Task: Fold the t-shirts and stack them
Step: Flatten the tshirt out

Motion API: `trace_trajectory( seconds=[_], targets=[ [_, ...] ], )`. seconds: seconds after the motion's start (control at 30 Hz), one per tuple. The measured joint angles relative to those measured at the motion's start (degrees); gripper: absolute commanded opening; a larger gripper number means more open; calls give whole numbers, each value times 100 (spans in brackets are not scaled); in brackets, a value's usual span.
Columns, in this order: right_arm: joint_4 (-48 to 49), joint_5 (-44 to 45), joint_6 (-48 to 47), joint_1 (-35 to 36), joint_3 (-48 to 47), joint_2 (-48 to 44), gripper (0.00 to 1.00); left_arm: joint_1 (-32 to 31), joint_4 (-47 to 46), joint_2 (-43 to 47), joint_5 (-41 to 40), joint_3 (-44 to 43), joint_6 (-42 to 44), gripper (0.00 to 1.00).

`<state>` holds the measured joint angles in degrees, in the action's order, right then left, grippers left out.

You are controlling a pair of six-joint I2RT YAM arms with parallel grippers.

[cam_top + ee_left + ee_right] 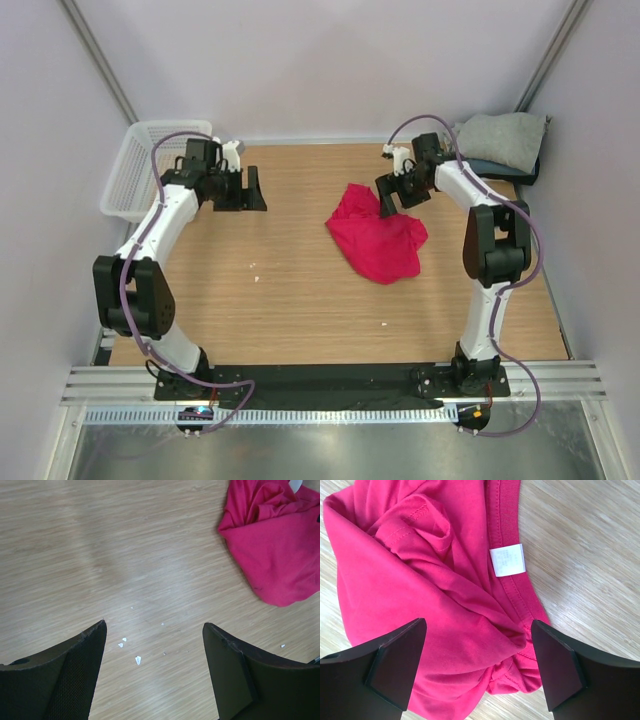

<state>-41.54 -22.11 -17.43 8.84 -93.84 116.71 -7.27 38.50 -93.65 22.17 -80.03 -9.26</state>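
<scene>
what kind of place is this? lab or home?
Likely a lab test cell, not a home: blank walls box in a wooden table, two arms are bolted to a rail, with a pink shirt, folded shirts and a basket as props.

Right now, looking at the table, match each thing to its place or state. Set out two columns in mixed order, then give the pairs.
1 crimson t-shirt
2 grey t-shirt
3 white basket
4 white label

A at the far left corner
B sewn at a crimson neckline
C crumpled, near the middle
D folded, at the far right corner

Pairs: 1-C, 2-D, 3-A, 4-B
</scene>
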Motion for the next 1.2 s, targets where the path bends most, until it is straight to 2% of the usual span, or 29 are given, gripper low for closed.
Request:
trace_trajectory(
  seconds=[0.17, 0.33, 0.43, 0.5, 0.53, 0.63, 0.67, 0.97, 1.2],
  targets=[
    [-2, 247, -55, 72, 39, -11, 91, -46, -20, -138, -11, -348, 2, 78],
    [24, 485, -114, 79, 492, -197, 89, -153, -70, -168, -13, -459, 4, 78],
    [35, 621, -136, 79, 623, -229, 79, -216, -68, -170, -13, -459, 7, 78],
    [35, 695, -160, 74, 643, -229, 65, -256, -68, -170, -13, -459, 17, 78],
    [48, 728, -157, 74, 643, -229, 51, -275, -68, -170, -13, -459, 26, 78],
    [79, 789, -149, 63, 619, -229, 20, -304, -68, -170, -33, -459, 46, 78],
    [72, 804, -160, 59, 601, -229, 3, -315, -68, -170, -46, -459, 50, 78],
    [-83, 984, -409, 114, 13, -249, 1, -317, -57, 4, -160, -448, 70, 78],
    [-413, 1427, -1163, 595, -2288, -372, 1, -317, -68, 398, -260, -448, 116, 79]
  ],
)
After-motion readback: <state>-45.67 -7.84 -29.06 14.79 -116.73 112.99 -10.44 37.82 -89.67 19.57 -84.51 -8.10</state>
